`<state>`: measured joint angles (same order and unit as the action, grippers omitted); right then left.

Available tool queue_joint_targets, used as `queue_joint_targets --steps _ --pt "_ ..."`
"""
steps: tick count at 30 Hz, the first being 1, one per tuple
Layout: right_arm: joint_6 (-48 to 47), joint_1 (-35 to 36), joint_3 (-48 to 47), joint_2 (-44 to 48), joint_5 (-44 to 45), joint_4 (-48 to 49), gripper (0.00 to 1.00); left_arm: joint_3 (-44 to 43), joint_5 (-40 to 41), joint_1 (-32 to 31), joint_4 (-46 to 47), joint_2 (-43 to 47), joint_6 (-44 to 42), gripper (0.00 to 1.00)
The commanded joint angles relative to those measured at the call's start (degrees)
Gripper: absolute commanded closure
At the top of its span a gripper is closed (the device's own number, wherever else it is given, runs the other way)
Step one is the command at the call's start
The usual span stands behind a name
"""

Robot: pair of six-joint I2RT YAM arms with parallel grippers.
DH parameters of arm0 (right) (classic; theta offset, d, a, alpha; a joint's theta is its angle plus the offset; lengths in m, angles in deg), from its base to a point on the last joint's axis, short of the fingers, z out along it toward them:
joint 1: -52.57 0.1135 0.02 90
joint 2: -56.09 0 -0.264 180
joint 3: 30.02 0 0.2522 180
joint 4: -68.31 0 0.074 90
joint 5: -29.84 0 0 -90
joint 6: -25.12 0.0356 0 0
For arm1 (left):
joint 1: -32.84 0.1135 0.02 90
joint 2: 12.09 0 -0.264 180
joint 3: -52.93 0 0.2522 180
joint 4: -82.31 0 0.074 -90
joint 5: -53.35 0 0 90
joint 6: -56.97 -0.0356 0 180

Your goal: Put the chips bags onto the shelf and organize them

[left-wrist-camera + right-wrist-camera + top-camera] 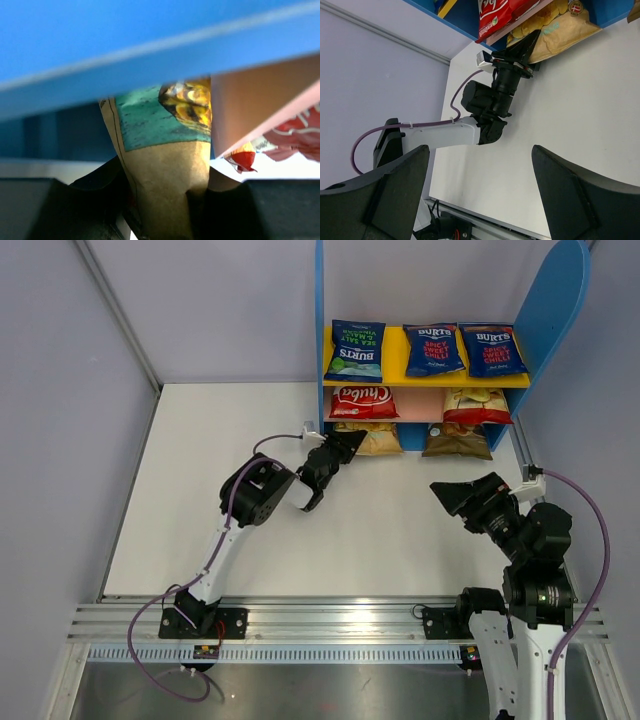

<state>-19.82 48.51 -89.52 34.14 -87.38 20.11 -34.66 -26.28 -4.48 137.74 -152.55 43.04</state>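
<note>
— Where is the shelf (556,300) set?
— At the far right of the desk (400,550). On the upper board (396,362), the left Burts bag (355,350), the middle Burts bag (434,348) and the right Burts bag (493,348) are lined up side by side.
— And below?
— On the middle board (420,405), the left Chuba bag (362,400) and the right Chuba bag (477,406) are kept apart. On the base (411,438), the cassava bag (378,440) is laid left, its near end gripped by the left claw (349,446); the remaining bag (457,443) is laid right. The right claw (445,495) is held nearer, well apart

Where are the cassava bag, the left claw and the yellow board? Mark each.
cassava bag (165,167): left wrist view, brown panel.
left claw (346,445): top view, between fingertips.
yellow board (395,358): top view, bare gap.
</note>
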Motion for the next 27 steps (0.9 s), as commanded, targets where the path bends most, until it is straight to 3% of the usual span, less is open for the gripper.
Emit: queue_joint_targets --steps 1,5,15,16,27 --pt "0.6 1.0 -1.7 0.6 -1.7 1.7 0.09 -3.2 4.0 1.3 4.5 0.2 -2.8 0.64" --pt "1.5 1.3 -1.3 0.9 -2.9 2.3 0.09 -3.9 3.4 1.6 2.1 0.3 -4.6 0.62" --pt "2.0 1.6 -2.0 1.1 -3.8 1.8 0.09 -1.1 2.7 1.6 -1.0 1.9 -4.9 0.37" --pt "2.1 1.7 -2.2 1.2 -3.9 1.8 0.09 -0.5 2.9 1.6 -1.5 2.4 -5.0 0.31" --pt "2.7 1.6 -3.0 1.7 -4.9 1.6 0.08 4.7 6.2 1.3 -13.8 8.8 -5.2 0.13"
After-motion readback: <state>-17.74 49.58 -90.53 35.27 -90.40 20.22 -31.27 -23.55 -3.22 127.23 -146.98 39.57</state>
